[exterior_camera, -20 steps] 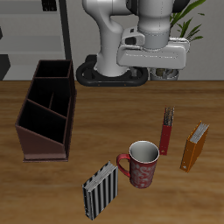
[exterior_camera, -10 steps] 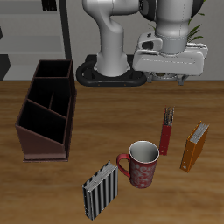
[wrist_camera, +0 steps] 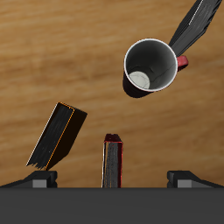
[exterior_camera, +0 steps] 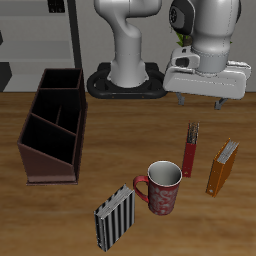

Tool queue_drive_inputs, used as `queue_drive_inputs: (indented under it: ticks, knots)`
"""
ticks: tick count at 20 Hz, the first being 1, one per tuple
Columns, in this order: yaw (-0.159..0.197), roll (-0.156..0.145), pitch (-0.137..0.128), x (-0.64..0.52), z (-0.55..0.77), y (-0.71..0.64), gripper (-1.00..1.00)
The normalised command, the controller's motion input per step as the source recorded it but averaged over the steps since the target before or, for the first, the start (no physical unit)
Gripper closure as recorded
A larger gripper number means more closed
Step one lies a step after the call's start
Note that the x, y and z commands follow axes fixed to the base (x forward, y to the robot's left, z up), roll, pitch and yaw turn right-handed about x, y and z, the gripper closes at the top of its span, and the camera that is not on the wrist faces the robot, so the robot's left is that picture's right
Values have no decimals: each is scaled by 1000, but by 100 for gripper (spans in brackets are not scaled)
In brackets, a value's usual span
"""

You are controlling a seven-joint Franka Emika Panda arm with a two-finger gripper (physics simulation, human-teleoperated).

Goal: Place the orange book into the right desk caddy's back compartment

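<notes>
The orange book point(exterior_camera: 222, 166) stands upright near the table's edge, beside the red book point(exterior_camera: 190, 148). My gripper point(exterior_camera: 200, 103) hangs open and empty above and behind these two books. In the wrist view the orange book point(wrist_camera: 57, 136) looks dark with orange rims, off to one side of my gripper point(wrist_camera: 114, 180), whose fingers straddle the red book point(wrist_camera: 112, 162) far below. The right desk caddy point(exterior_camera: 52, 160), dark brown wood, sits across the table. Its back compartment point(exterior_camera: 47, 136) is the wide section at the tall end and looks empty.
A red patterned mug point(exterior_camera: 163, 186) stands between the books and the caddy, also seen as the mug point(wrist_camera: 149, 67) from the wrist. A black-and-white striped book point(exterior_camera: 115, 217) stands near the table's front edge. The robot base point(exterior_camera: 125, 82) is at the back.
My gripper has swung sideways away from the caddy's side and come lower, ending above the red and orange books. Nothing on the table has moved.
</notes>
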Motion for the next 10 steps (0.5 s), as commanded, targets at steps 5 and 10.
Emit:
queue_drive_inputs:
  ticks: [5,10]
  knots:
    - [-29,17,-4,6,-138,189,-100]
    - [-10,36,-13,43,-220,340,-100]
